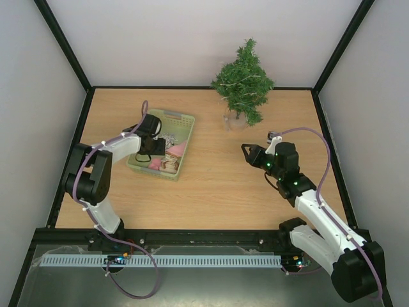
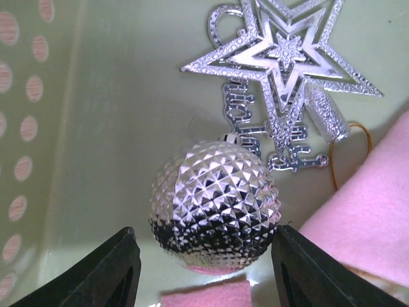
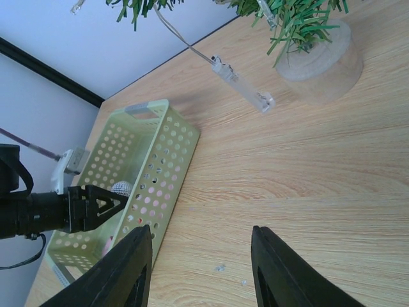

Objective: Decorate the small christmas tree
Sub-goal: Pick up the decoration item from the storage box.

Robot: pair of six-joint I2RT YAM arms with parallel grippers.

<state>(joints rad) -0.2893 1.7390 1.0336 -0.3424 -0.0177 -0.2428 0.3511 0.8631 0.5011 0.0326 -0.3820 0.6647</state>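
My left gripper (image 2: 206,238): open, its fingers flanking the silver faceted ball ornament (image 2: 214,204) inside the pale green perforated plastic basket (image 1: 185,119) (not yet pinched).
My right gripper (image 3: 201,240): open, empty, above the wooden table (image 1: 211,192).
Small dark-green bushy christmas tree (image 1: 243,80): upright at the table's far edge, right of the basket.

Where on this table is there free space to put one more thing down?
Free: the wide table strip between the basket and the right claw, down to the near edge; also the gap between basket and tree. Crowded: inside the basket, with ornaments and the left claw. A clear tube lies by the tree's base.
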